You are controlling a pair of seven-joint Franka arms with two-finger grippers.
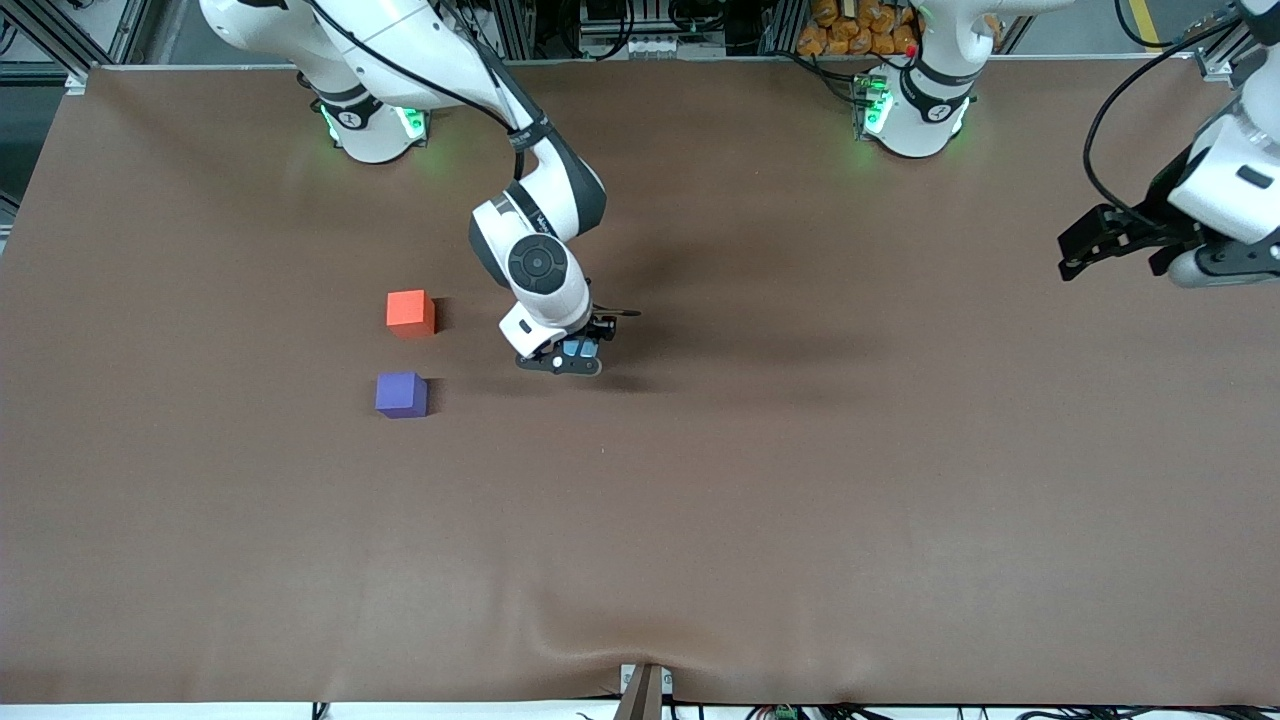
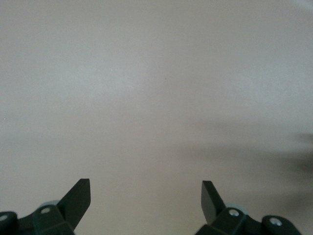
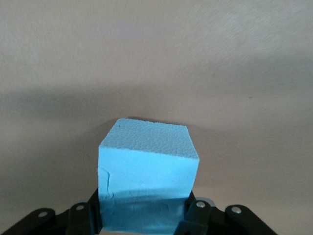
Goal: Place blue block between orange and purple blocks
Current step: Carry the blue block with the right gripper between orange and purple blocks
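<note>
Blue block (image 3: 146, 176) square-on, no long axis — right gripper (image 3: 143, 215) clamped on it, left gripper (image 2: 146, 196) waiting, fingers apart

A brown cloth (image 1: 800, 480) covers the table, aluminium framing (image 1: 90, 30) beside it.

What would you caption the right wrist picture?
Right gripper clamped on the blue block above the brown table.

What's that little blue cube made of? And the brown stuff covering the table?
The blue block looks like lightweight foam: matte, with a fine pebbly grain and small dents near the right gripper that holds it. The table cover seems to be soft matte fabric or felt; it ripples along its near edge.
</note>
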